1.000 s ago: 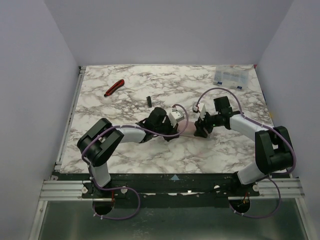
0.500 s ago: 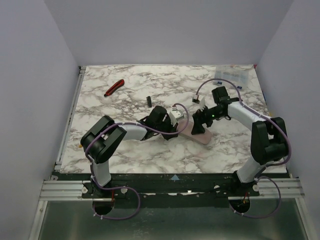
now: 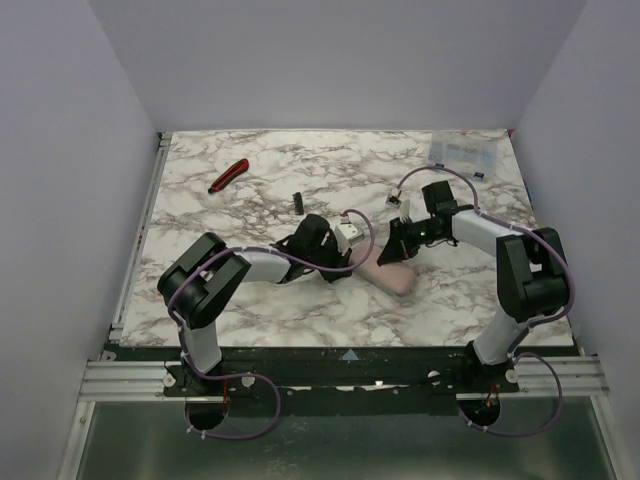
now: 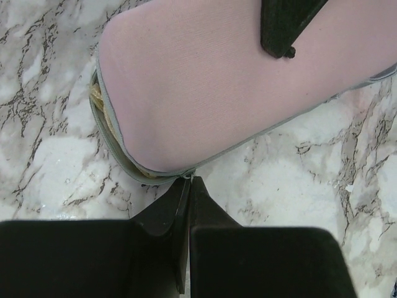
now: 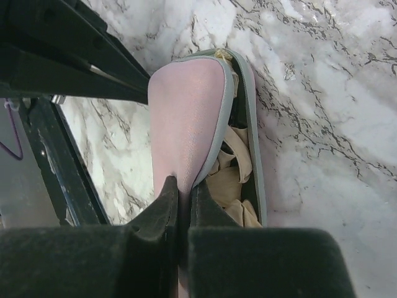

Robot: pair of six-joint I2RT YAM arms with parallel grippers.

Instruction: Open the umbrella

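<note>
Top external view: a marbled surface (image 3: 300, 310) with both arms reaching in to meet just right of its centre.
Red-and-black cutter (image 3: 228, 176): lies at about 10 o'clock on the surface, well apart from both arms.
Small black piece (image 3: 297, 202): lies toward 11 o'clock from the centre, near the left arm's wrist but not touching it; too small to tell what it is.
Left tool (image 3: 352, 266): low on the surface, at the 9 o'clock end of the umbrella (image 3: 388, 279).
Left tool, wrist view: the left tool (image 4: 188, 183) is clenched, its tips pinched together on the grey edging at the 6 o'clock side of the umbrella (image 4: 205, 93).
Umbrella: folded, lying flat on the surface just off centre toward 4 o'clock, between the two tools. Its pink cover has a grey border, and tan folds show in the gap along the edge.
Right tool (image 3: 392, 252): comes down on the umbrella from its 12 o'clock side.
Right tool, wrist view: the right tool (image 5: 181, 186) is clenched on a pinch of the pink cover of the umbrella (image 5: 186, 118), which stands up off the grey-edged lower layer. Crumpled tan fabric shows in the opening toward 3 o'clock.
Clear box (image 3: 460, 153): sits at about 1 o'clock, at the far right corner of the surface, apart from the right arm.
</note>
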